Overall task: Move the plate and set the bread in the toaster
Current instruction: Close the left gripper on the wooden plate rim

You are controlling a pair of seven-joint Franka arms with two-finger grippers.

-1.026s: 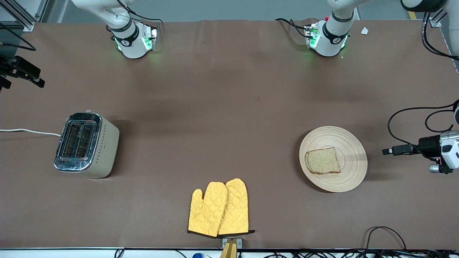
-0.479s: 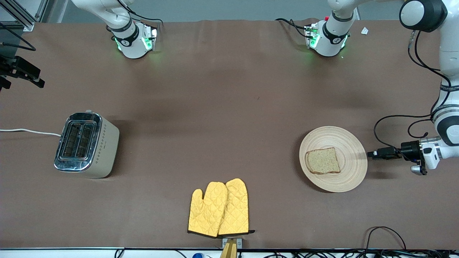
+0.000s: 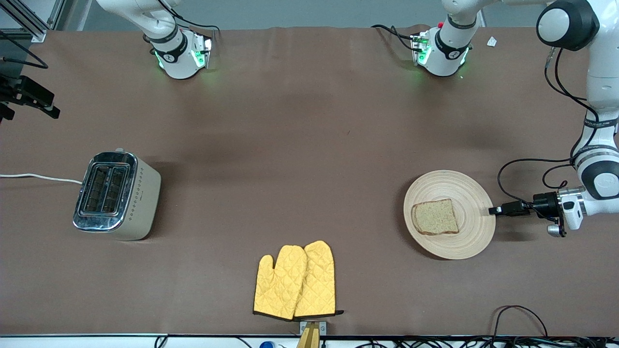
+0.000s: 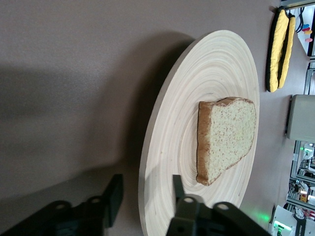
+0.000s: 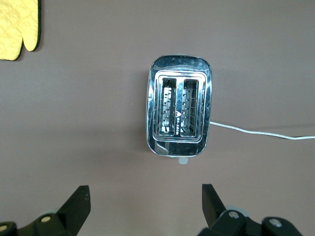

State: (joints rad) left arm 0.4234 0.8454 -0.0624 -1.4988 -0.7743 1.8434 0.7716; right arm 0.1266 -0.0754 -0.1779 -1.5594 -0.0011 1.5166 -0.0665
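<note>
The pale wooden plate (image 3: 471, 232) lies toward the left arm's end of the table, with the bread slice (image 3: 435, 217) on it. My left gripper (image 3: 493, 210) is open at the plate's rim, tilted down toward the table. In the left wrist view its jaws straddle the rim of the plate (image 4: 167, 147), one finger over the top and one outside; the bread (image 4: 226, 137) lies apart from them. The toaster (image 3: 116, 195) stands toward the right arm's end. My right gripper (image 5: 145, 196) is open and empty, high over the table beside the toaster (image 5: 179, 113).
A pair of yellow oven mitts (image 3: 296, 280) lies near the table's front edge, midway between the toaster and the plate. The toaster's white cord (image 3: 38, 177) runs off the table's end. Black cables loop beside the left arm's wrist.
My left gripper has moved in toward the plate from the table's end and now reaches its rim. The plate, bread, toaster and right arm have not moved.
</note>
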